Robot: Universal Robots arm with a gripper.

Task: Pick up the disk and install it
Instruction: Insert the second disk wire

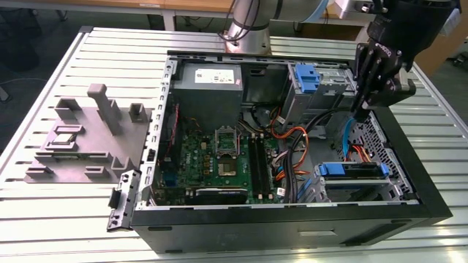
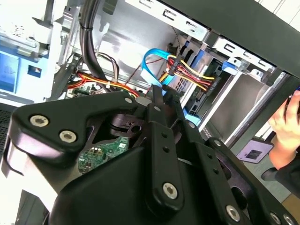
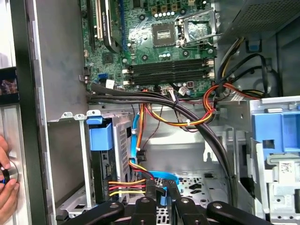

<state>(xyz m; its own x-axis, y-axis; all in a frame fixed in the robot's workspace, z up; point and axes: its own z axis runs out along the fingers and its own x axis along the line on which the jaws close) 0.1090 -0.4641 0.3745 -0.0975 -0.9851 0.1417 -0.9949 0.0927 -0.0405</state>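
Over open computer case [image 1: 409,181], at 2 o'clock in exterior view, gripper [image 1: 360,118] is seen hanging tip-down above orange and blue cables [image 1: 351,145]. Fingers [image 3: 151,190] are drawn close together; nothing is gripped. Blue latch of upper drive cage is seen at 1 o'clock of case, apart from gripper. Disk in blue caddy [image 1: 351,170] is seated in bay at 4 o'clock.

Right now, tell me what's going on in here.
The robot arm's gripper hovers inside the open computer case, over the cables by the drive bays. The disk in its blue carrier sits apart from it, in the lower bay by the blue and orange cables, already seated. A person's hand rests outside the case.
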